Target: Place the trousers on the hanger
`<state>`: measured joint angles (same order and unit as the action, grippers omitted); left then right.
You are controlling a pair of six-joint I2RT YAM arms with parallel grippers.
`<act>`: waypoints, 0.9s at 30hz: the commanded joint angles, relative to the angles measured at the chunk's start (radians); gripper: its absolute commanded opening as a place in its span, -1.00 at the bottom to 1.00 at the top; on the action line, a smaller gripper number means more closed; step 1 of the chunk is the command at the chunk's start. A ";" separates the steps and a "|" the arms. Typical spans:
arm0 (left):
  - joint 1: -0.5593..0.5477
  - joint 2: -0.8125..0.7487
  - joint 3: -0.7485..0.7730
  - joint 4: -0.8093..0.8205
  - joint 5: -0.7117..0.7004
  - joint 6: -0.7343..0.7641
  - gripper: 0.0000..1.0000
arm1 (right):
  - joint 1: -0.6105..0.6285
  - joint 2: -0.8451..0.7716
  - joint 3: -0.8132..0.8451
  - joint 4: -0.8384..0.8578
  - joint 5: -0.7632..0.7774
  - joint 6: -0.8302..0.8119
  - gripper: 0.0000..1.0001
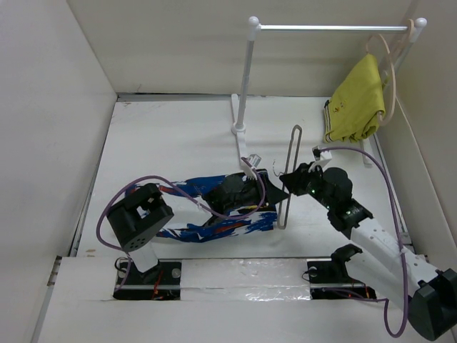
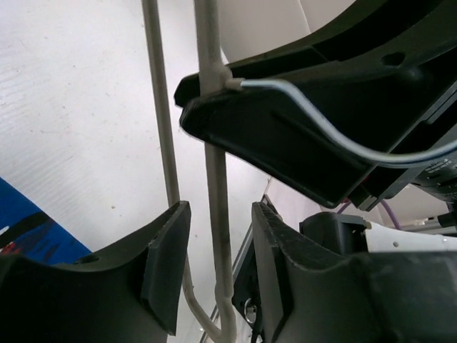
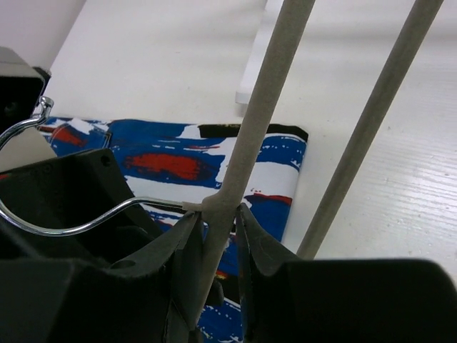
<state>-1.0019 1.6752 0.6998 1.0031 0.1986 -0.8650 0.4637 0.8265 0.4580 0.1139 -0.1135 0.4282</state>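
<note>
The trousers [image 1: 221, 227] lie folded on the table in front of the arms, and their blue-and-white print also shows in the right wrist view [image 3: 171, 153] and at the left edge of the left wrist view [image 2: 28, 232]. The grey hanger [image 1: 292, 150] stands edge-on beside them. My right gripper [image 1: 289, 179] is shut on the hanger's rod [image 3: 275, 107] just below its chrome hook [image 3: 43, 223]. My left gripper [image 1: 273, 191] reaches over the trousers. Its jaws [image 2: 219, 214] are open around the hanger's rod [image 2: 216, 179], with gaps on both sides.
A white clothes rack [image 1: 243, 86] stands at the back with its rail across the top. A yellow garment [image 1: 357, 100] hangs on a beige hanger [image 1: 390, 64] at its right end. White walls close in the table on the left, back and right.
</note>
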 commanded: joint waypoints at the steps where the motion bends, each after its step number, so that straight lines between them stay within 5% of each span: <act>1: -0.018 -0.066 -0.008 0.005 -0.042 0.044 -0.25 | -0.010 -0.044 0.010 0.044 0.044 0.017 -1.00; 23: -0.145 -0.071 0.052 -0.253 -0.231 0.130 -0.46 | -0.010 0.022 0.076 -0.039 0.049 0.010 -1.00; 27: -0.168 -0.081 0.059 -0.296 -0.324 0.132 -0.84 | -0.010 0.022 0.071 -0.023 0.035 0.011 -1.00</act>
<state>-1.1542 1.6512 0.7216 0.7418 -0.0368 -0.7570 0.4583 0.8593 0.4820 0.0368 -0.0677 0.4416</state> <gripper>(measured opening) 0.108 0.275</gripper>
